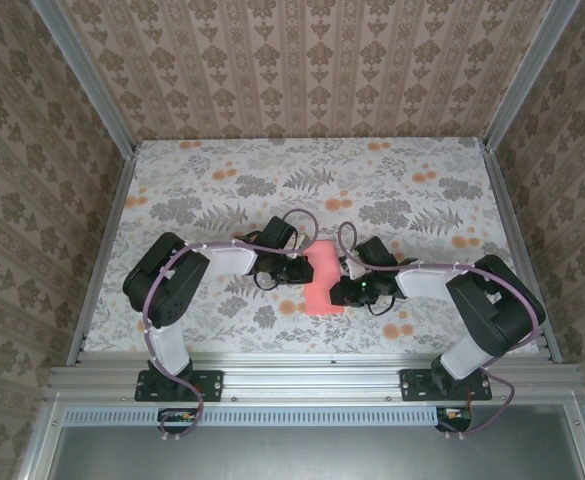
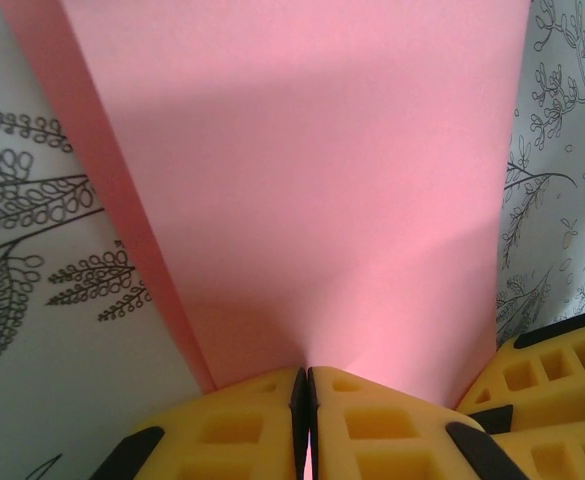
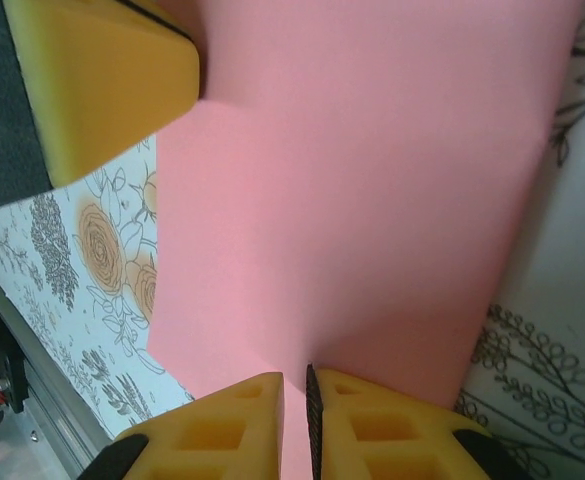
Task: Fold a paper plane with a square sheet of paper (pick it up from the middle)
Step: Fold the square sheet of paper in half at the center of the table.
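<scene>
The square sheet of paper (image 1: pixel 322 285), salmon pink, lies folded into a narrower upright strip at the table's middle, between the two arms. My left gripper (image 1: pixel 306 268) meets it from the left and my right gripper (image 1: pixel 345 273) from the right. In the left wrist view my left gripper (image 2: pixel 307 376) is shut on a raised crease of the paper (image 2: pixel 312 180). In the right wrist view my right gripper (image 3: pixel 296 378) has the paper (image 3: pixel 362 180) edge between part-open jaws, not yet held. I make out no paper plane shape.
The table (image 1: pixel 212 190) wears a grey floral cloth with small orange flower prints (image 1: pixel 402 328). A metal rail (image 1: pixel 312 378) runs along the near edge, and papered walls close in the other three sides. The right gripper's yellow fingers (image 2: pixel 557 370) stand close beside the left gripper.
</scene>
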`<state>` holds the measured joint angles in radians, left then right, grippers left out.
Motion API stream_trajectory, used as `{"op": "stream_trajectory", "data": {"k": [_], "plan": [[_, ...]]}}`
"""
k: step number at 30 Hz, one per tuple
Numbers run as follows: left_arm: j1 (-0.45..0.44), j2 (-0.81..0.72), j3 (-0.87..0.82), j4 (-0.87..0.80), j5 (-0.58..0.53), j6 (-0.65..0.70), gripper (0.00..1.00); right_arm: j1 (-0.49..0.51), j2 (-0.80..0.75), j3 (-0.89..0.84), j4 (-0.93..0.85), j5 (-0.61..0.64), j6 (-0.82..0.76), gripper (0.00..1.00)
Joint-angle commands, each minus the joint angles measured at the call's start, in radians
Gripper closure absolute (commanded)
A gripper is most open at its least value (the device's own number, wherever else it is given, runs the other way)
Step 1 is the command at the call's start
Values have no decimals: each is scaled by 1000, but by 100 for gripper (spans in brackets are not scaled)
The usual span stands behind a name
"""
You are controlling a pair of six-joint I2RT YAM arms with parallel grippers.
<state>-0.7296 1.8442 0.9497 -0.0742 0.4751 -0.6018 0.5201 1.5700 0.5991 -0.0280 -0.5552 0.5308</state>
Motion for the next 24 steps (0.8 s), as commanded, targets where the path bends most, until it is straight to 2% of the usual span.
{"op": "stream_trajectory", "data": {"k": [1, 13, 18, 21, 24], "plan": [[9, 59, -31, -137, -102, 37, 87, 9, -34, -47, -50, -2, 11, 82], [13, 61, -29, -147, -101, 48, 87, 20, -231, -132, -136, 16, 32, 83], [13, 58, -19, -158, -99, 58, 87, 16, -301, -72, -65, -12, 93, 83], [12, 49, -22, -162, -102, 58, 87, 7, -271, -15, -13, -9, 116, 83], [12, 45, -27, -158, -104, 58, 87, 1, -161, 41, 12, -12, 110, 83]]}}
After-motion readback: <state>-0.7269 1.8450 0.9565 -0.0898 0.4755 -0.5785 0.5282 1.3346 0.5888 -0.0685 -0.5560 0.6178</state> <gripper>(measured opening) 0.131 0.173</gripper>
